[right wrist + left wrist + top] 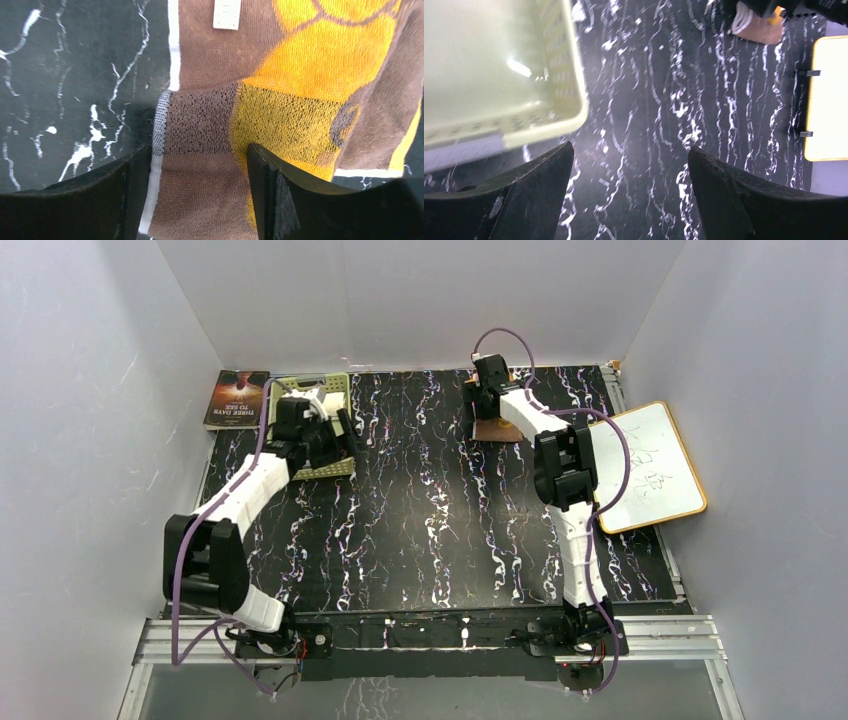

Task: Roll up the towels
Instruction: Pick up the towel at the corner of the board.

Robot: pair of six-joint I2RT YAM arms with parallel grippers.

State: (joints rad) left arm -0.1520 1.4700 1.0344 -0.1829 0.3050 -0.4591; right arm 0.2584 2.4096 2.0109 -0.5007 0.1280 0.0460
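The brown towel (500,429) with the yellow-orange pattern lies at the far middle of the black marbled table (430,530). In the right wrist view it (280,65) fills much of the frame, with its near end folded over. My right gripper (484,406) stands over it, and its open jaws (199,147) straddle the folded white-striped edge. My left gripper (342,436) is open and empty (630,150) above bare table beside the pale green basket (338,385). The brown towel also shows far off in the left wrist view (766,32). The cream-white towel is in the basket.
The basket (549,75) sits at the far left, and the part of its inside that shows holds the cream-white towel. A book (237,398) lies left of it. A white board with a wooden frame (650,465) lies at the right edge and also shows in the left wrist view (829,100).
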